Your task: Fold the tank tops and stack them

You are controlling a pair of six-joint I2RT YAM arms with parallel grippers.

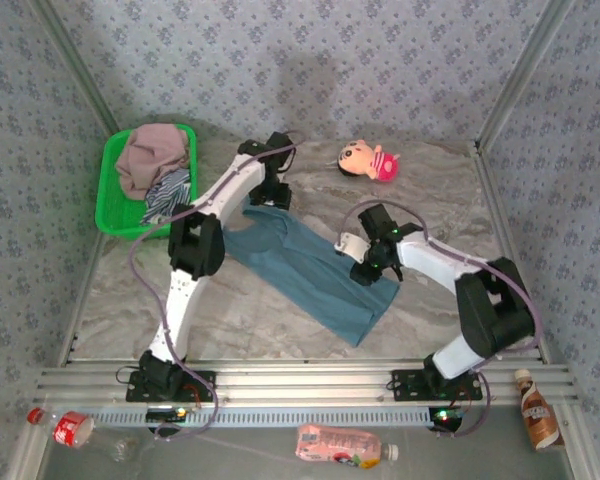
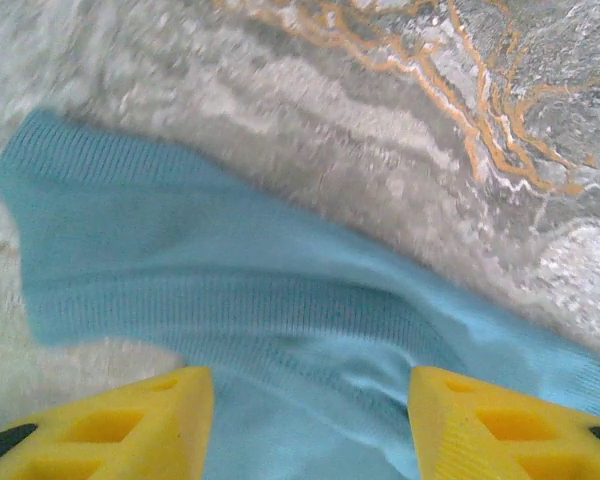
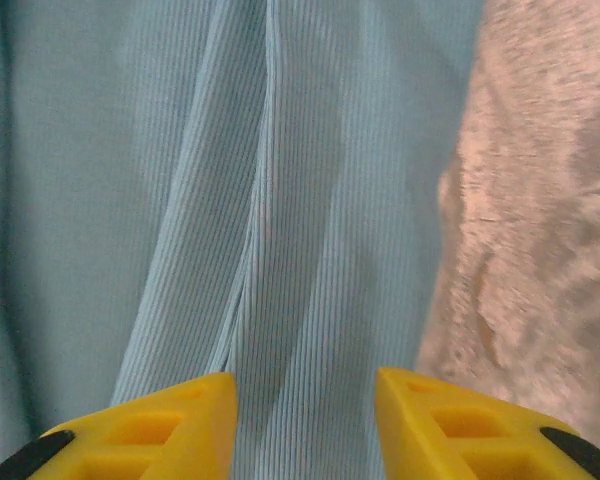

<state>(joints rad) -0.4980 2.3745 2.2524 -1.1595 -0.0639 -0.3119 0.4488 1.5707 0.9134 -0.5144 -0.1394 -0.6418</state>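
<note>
Teal tank top (image 1: 310, 268) lies spread at the centre of the table (image 1: 230, 315), running 10 to 4 o'clock. I find left gripper (image 2: 308, 420) and right gripper (image 3: 305, 420) over it, fingers apart, nothing pinched. I judge spreading finished; the first fold calls for pinching one edge with both.

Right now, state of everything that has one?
teal tank top: lying out on the table, creased
striped tank top: crumpled in the green basket
mauve tank top: crumpled in the basket, above the striped one
left fingers: open over the teal top
right fingers: open over the teal top
doll: lying down
</note>
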